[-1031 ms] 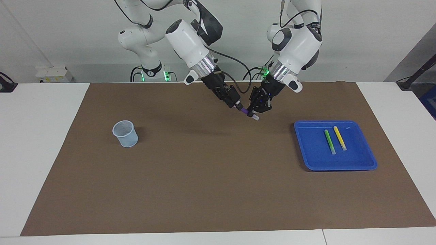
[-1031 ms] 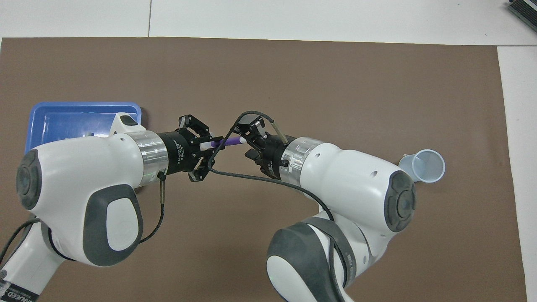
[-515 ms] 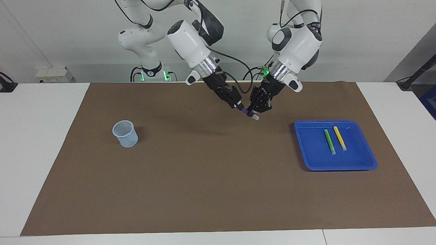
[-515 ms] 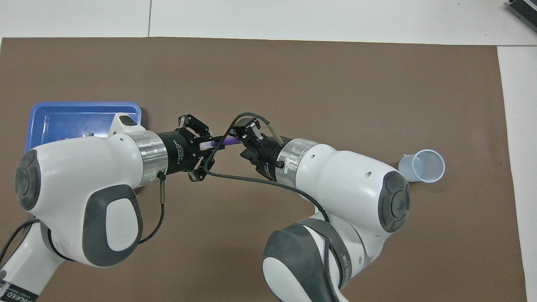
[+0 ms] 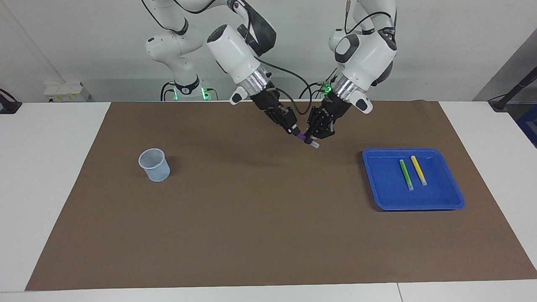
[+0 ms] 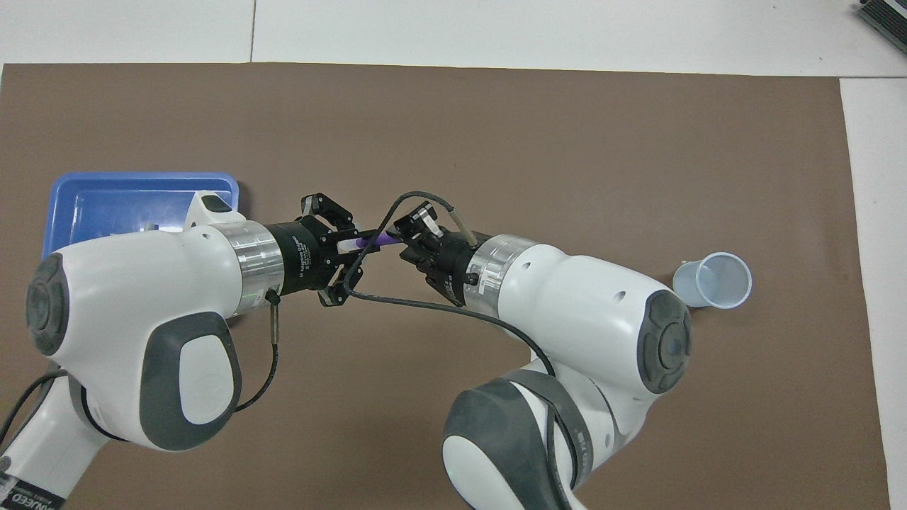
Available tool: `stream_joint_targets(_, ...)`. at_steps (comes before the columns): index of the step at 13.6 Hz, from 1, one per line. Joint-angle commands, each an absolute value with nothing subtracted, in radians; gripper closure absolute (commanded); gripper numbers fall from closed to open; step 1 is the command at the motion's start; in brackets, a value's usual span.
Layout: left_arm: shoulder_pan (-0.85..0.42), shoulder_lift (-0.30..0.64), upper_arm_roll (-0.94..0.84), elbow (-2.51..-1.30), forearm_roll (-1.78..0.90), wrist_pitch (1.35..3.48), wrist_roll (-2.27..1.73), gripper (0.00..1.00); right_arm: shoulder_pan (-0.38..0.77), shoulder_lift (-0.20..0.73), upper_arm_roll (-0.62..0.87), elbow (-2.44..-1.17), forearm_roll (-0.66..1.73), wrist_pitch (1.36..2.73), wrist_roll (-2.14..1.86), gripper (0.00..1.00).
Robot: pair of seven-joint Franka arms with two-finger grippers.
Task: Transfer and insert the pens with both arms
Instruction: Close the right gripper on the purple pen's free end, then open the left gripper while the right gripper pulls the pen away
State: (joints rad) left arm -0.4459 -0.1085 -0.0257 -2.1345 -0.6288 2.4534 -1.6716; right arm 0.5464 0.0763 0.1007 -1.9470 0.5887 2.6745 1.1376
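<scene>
Mid-air handover, well above the brown mat (image 5: 251, 230) spread over the white table (image 5: 50, 167). Pinching the slim purple marker pen (image 5: 301, 137) near its pale whitish cap with the black two-finger left hand (image 5: 313, 138), pressed tight on the barrel and tilting it cap-down. Meeting the pen's bare end with the black two-finger right hand (image 5: 295, 132), close up against it; cannot tell whether that hand grips or merely surrounds the barrel. From overhead, reads the same: left hand (image 6: 351, 244) and right hand (image 6: 405, 238) nose to nose, with only a short stretch of purple pen (image 6: 375, 241) showing between them. Waiting in the shallow blue plastic tray (image 5: 413, 206) at the left arm's end of the table: the bright green pen (image 5: 406, 174) and the yellow pen (image 5: 418, 170), side by side, close but not touching. Standing upright toward the right arm's end, well apart from everything: the small pale blue mesh cup (image 5: 154, 164), most likely the place for inserting. Risks from here, as a judgement only: letting go with the left hand before a firm hold at the other end, and dropping the pen onto the mat to roll away; taking so short a bite that the pen pivots and then misses the cup's narrow mouth; pulling apart while both hands clamp, and twisting the pen askew; knocking wrists together at such close quarters; snagging the black cable (image 6: 425, 306) looping between the two hands.
</scene>
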Motion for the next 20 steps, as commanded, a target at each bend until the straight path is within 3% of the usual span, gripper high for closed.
stream_joint_targets(1,-0.468,-0.143,-0.012,-2.171,-0.647,2.476,-1.686,1.00,0.542,0.092,0.106,-1.933,0.618,2.718,1.166,0.77)
stream_joint_targets(4,-0.468,-0.143,-0.014,-2.169,-0.647,2.476,-1.693,1.00,0.531,0.092,0.104,-1.933,0.618,2.726,1.166,1.00)
stream_joint_targets(11,-0.468,-0.143,-0.012,-2.168,-0.647,2.490,-1.704,0.98,0.531,0.089,0.104,-1.937,0.617,2.724,1.149,1.00)
stream_joint_targets(13,-0.471,-0.143,-0.014,-2.172,-0.647,2.537,-1.754,0.09,0.531,0.089,0.104,-1.939,0.617,2.724,1.146,1.00)
stream_joint_targets(15,-0.489,-0.143,-0.014,-2.175,-0.647,2.575,-1.779,0.09,0.526,0.081,0.101,-1.948,0.614,2.698,1.065,1.00)
stream_joint_targets(20,-0.480,-0.170,-0.012,-2.232,-0.644,2.576,-1.672,0.08,0.428,0.049,0.097,-1.951,0.597,2.383,0.692,1.00)
